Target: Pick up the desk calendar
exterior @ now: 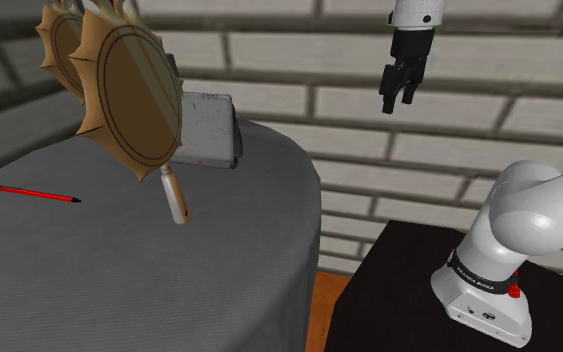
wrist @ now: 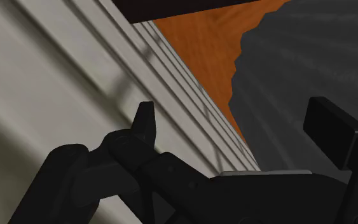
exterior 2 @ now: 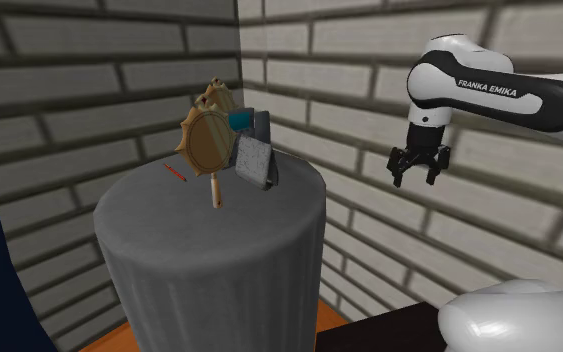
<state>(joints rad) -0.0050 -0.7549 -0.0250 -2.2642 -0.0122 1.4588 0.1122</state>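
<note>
Setting: a round tabletop [exterior: 119, 270] under a grey cloth, with a pale brick wall behind it and an orange floor below.
Red pen [exterior: 39, 194]: lies flat at the shoulder view's left, well apart from the other things.
Hand mirror [exterior: 129, 95]: an oval glass in a scalloped brown frame. It stands tilted, its pale handle [exterior: 176, 200] pointing down to the cloth. It is right of the pen.
Desk calendar [exterior: 209, 130]: a grey-white speckled card standing upright on the tabletop, near the far edge. It is just beside the mirror on the shoulder view's right, with the mirror's frame overlapping its left edge. In the second exterior view the desk calendar [exterior 2: 254, 160] leans slightly, again just right of the mirror. Nothing grips it.
Gripper [exterior: 399, 102]: all black and pointing down, hanging in the air past the tabletop's right edge, well apart from the calendar and higher than it. Its fingers are spread apart and hold nothing. The wrist view looks between them at wall, floor and cloth.
Arm [exterior: 514, 215]: white, rising from the dark stand [exterior: 389, 290] at the shoulder view's lower right.
</note>
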